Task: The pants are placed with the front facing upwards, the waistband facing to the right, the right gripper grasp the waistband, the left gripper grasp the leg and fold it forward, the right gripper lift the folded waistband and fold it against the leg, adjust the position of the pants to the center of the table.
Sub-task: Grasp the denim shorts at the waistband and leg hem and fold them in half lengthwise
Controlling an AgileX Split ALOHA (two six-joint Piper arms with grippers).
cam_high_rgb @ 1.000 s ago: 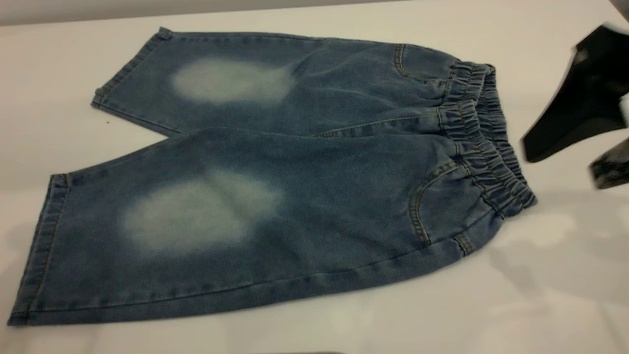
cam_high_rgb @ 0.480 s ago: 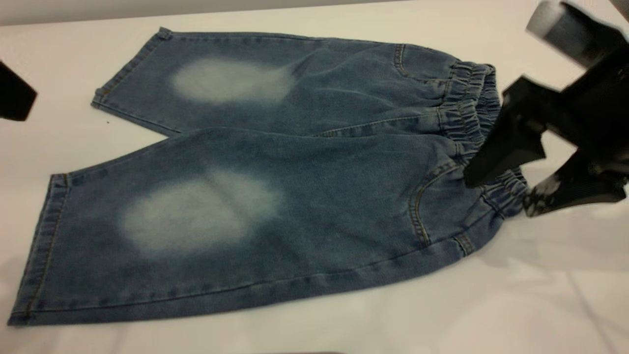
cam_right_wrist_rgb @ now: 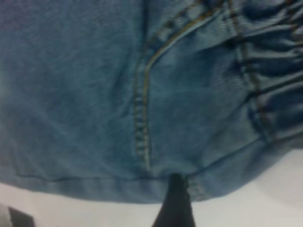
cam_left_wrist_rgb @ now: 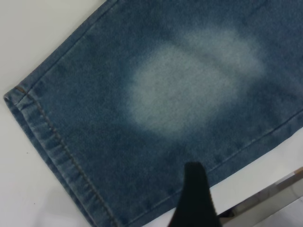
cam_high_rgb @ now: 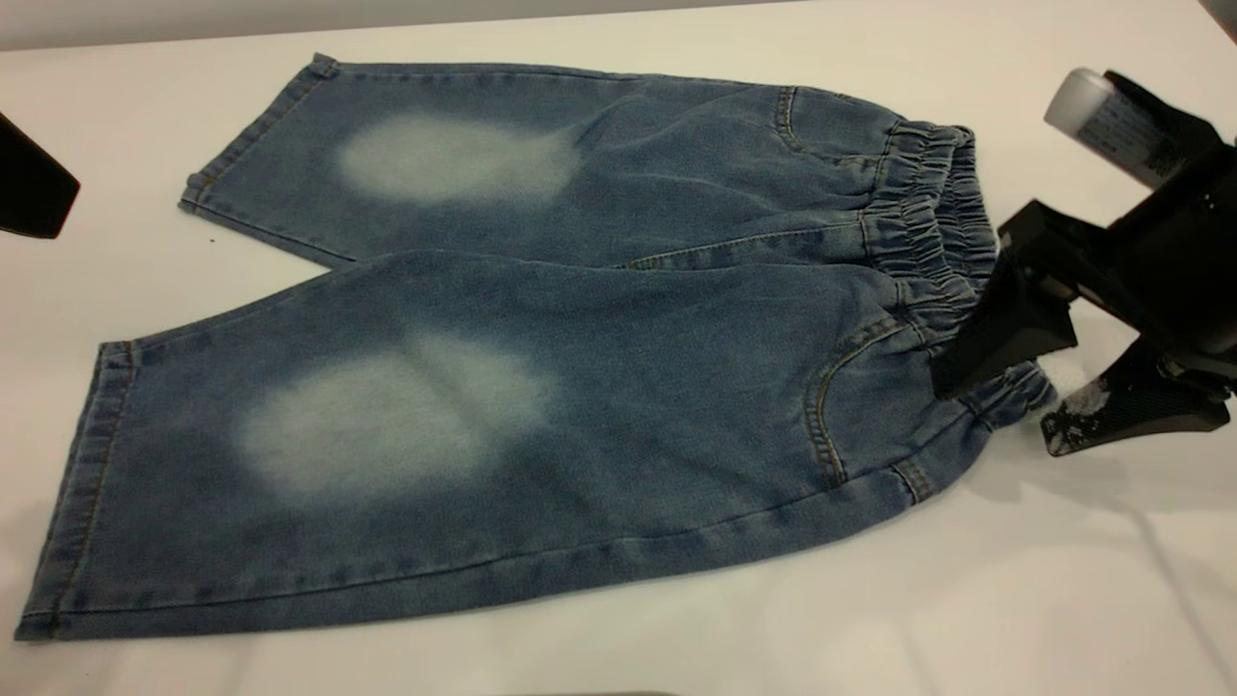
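A: How do the jaws of the right gripper point(cam_high_rgb: 1000, 411) stand?

B: Spread wide. One finger point(cam_high_rgb: 1005, 333) lies over the waistband point(cam_high_rgb: 928, 232) near its end; the other finger point(cam_high_rgb: 1111, 416) is off the cloth, just past the band's edge, low over the table point(cam_high_rgb: 1063, 580). The band's end sits between them, not yet pinched.

A: And the pants point(cam_high_rgb: 541, 338)?

B: Flat on the table, front up, waistband toward the right gripper, both legs reaching away from it. The wrist view shows a pocket seam point(cam_right_wrist_rgb: 142, 118) and the gathered band point(cam_right_wrist_rgb: 265, 71) right ahead of one fingertip.

A: The left gripper point(cam_high_rgb: 34, 193)?

B: Beyond the hems, apart from the cloth. Its wrist view shows one finger point(cam_left_wrist_rgb: 194, 198) above a leg point(cam_left_wrist_rgb: 156, 104); I cannot tell how its jaws stand.
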